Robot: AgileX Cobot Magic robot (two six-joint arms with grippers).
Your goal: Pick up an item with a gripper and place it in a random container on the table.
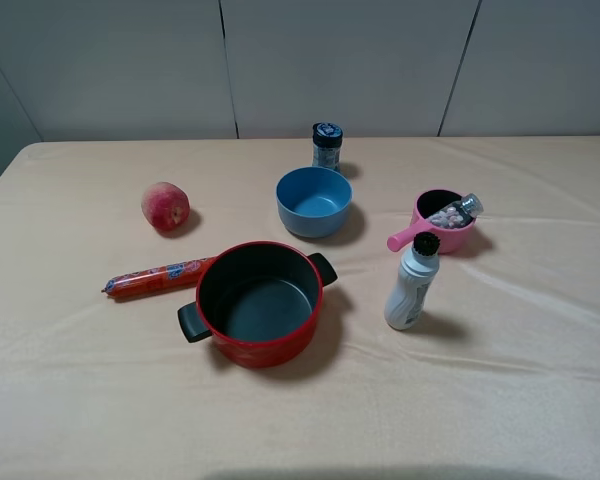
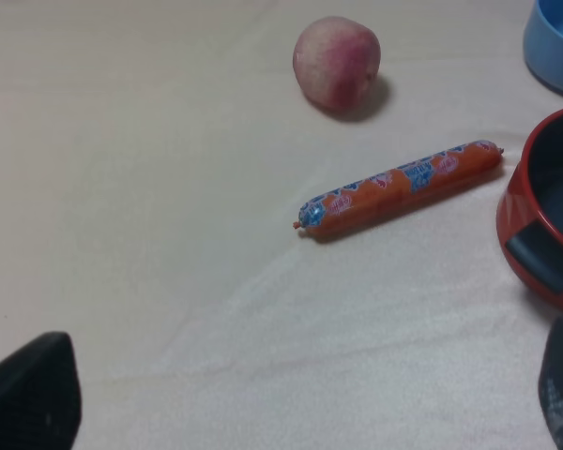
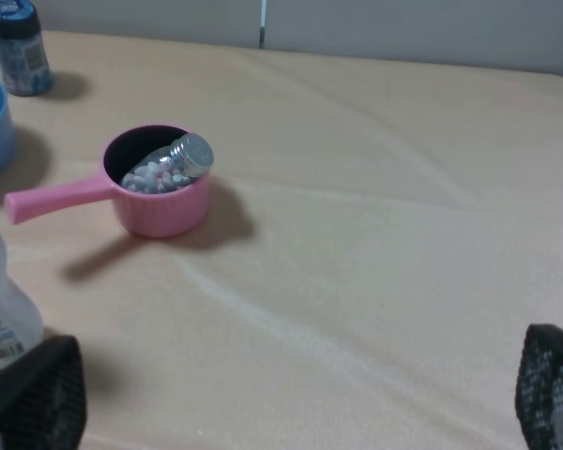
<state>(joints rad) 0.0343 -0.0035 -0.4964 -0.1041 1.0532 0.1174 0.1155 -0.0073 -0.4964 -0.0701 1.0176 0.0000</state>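
The small clear bottle with a silvery cap lies tilted inside the pink saucepan, its cap resting on the rim. Both show in the right wrist view: the bottle in the saucepan, handle pointing toward the blue bowl. My right gripper is open and empty, hanging back from the saucepan above the beige cloth of the table. My left gripper is open and empty over the cloth near the sausage. Neither arm shows in the exterior high view.
A red two-handled pot stands at the middle front, a blue bowl behind it and a dark jar further back. A white bottle stands before the saucepan. A peach and a sausage lie at the left.
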